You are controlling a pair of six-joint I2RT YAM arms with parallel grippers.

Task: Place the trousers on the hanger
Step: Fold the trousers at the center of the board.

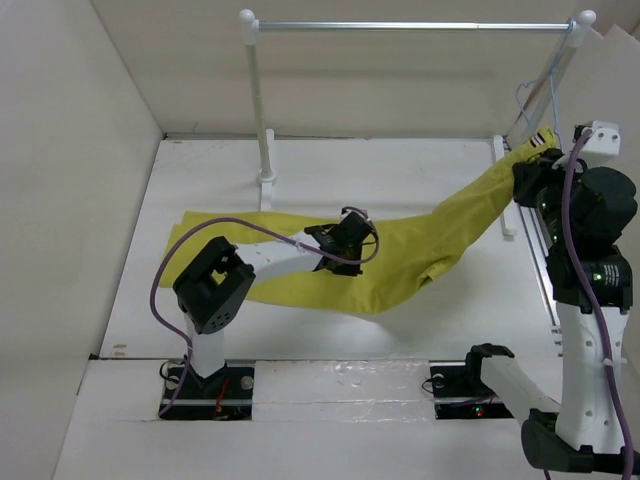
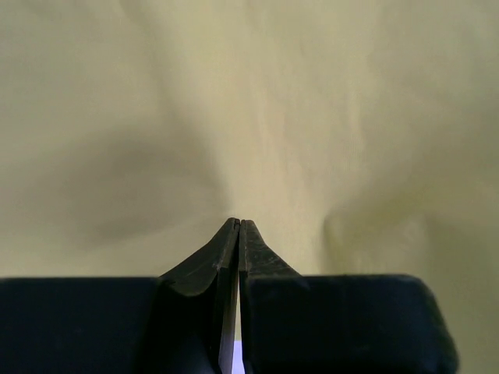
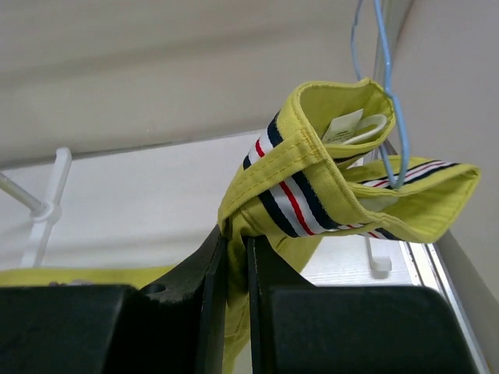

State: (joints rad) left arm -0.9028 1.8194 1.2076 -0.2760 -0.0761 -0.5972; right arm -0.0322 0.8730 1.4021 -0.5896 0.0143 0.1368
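Top external view shows the trousers (image 1: pixel 400 260) stretched across the white desk (image 1: pixel 400 170), from the left part of the desk to the far right corner. The legs lie flat on the left side, and the upper part rises off the desk toward the right. The left claw (image 1: pixel 345 240) is on the middle of the trousers, near the place where the two legs meet. In the left wrist view this claw (image 2: pixel 238 222) is clenched, its two fingertips pressed together, and soft folds of the yellow cloth (image 2: pixel 312 117) run toward the tips, so it seems to pinch a little of the fabric. The right claw (image 1: pixel 530 172) holds the waist end high, close to the right post of the rail (image 1: pixel 410 25). In the right wrist view the right claw (image 3: pixel 234 234) is closed tight on the yellow cloth just under the striped waistband (image 3: pixel 296 187), which is folded over and shows a white label (image 3: pixel 351 128) inside. The hanger (image 3: pixel 394 109), a thin pale blue wire, comes down from above and crosses the front of the folded waistband, touching it. From the top view the hanger (image 1: pixel 535 95) hangs beside the right post, just above the raised waist end.
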